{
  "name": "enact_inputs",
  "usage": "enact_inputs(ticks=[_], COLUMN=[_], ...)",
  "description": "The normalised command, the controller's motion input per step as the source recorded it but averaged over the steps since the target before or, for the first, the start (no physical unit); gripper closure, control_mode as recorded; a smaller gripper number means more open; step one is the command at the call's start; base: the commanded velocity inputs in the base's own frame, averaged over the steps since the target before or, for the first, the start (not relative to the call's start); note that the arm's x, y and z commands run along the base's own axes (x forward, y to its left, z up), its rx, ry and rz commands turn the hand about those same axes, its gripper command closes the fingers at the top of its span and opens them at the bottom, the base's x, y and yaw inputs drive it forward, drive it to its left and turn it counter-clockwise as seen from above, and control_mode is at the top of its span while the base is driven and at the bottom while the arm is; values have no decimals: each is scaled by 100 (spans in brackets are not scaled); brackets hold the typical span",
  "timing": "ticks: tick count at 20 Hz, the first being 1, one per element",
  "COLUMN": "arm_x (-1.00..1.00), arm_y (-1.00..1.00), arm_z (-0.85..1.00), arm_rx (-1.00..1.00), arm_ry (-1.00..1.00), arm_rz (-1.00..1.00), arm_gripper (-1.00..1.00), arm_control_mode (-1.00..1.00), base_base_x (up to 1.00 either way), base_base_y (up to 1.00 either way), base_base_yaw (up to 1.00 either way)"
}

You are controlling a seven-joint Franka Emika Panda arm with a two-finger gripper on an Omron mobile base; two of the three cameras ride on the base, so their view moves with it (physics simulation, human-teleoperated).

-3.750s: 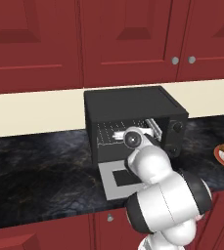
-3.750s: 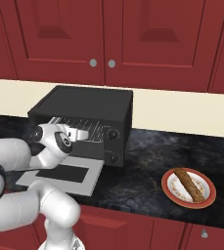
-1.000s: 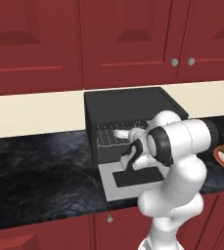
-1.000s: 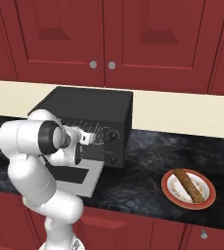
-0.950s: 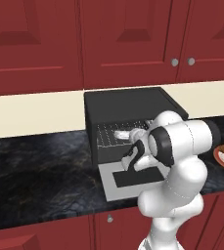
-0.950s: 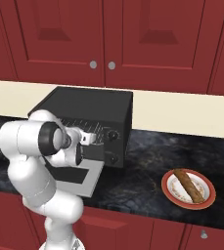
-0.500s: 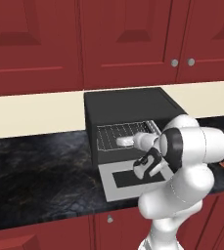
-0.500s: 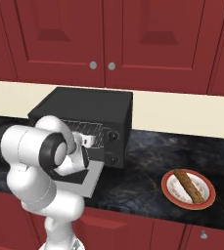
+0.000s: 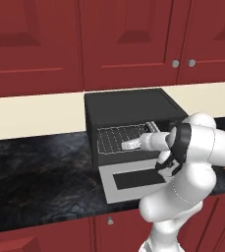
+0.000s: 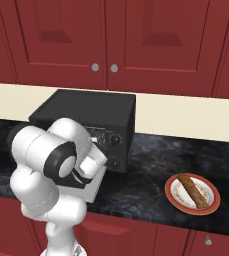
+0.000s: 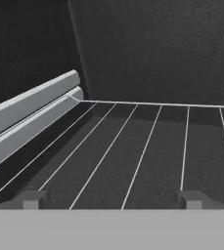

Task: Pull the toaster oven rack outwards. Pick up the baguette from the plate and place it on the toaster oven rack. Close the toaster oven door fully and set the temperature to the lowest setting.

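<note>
Hand [image 9: 133,144] wide open, empty, reaching into the toaster oven [image 9: 128,106] just above the rack [image 11: 147,146]. Rack wires running straight ahead from the fingertips [image 11: 33,199], front edge right beneath them. Baguette [image 10: 192,190] well off to the hand's right on its plate [image 10: 175,201], long axis slanting across it.
</note>
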Motion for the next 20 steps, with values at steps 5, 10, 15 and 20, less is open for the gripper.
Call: enact_inputs(ticks=[5, 10, 15, 20], arm_x=[-45, -46, -54, -62], arm_y=[67, 67, 70, 68], arm_z=[-6, -7, -10, -9], arm_rx=[-25, -25, -23, -22], arm_ry=[100, 100, 100, 100], arm_rz=[0, 0, -2, -2], arm_gripper=[-100, -100, -100, -100], arm_control_mode=[-100, -100, -100, -100], base_base_x=[0, 0, 0, 0], base_base_y=[0, 0, 0, 0], base_base_yaw=[0, 0, 0, 0])
